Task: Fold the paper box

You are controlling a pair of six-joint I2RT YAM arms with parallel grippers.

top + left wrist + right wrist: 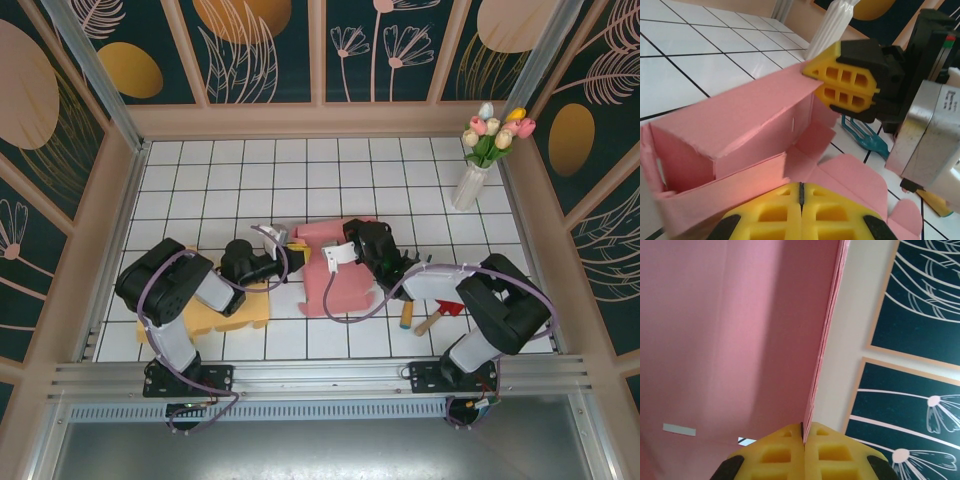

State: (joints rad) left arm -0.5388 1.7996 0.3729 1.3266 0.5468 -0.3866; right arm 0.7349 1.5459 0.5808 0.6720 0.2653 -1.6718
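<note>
Pink card of the paper box (345, 288) lies between the two claws on the white tiled desk (200, 170), half formed into an open trough.

**Left claw** (801, 192): fingers pressed together. As far as the wrist view allows, they pinch the top edge of the near wall (725, 185), which stands directly ahead of the fingertips. The trough opens just beyond that wall. Its long axis runs across the front of this claw, slanting away toward the upper right.

**Right claw** (804, 430): fingers pressed together on the edge of the long panel (740, 110). In its own wrist view, the panel rises straight ahead of the fingertips, with the pink face to the left of the pinch line. Seen from the left claw, the right claw (815, 80) grips the far right corner of this panel, above and beyond the trough.

**Governing relation:** the long panel stands on the far side of the trough from the left claw, parallel to the long axis. Both claws touch the card, so neither arm needs to reach. Closing the panel probably requires the right claw to swing it over the trough toward the left claw, which anchors the near wall.

**Caution:** the card is thin, so a pull along the long axis could likely buckle it or tear a crease.
</note>
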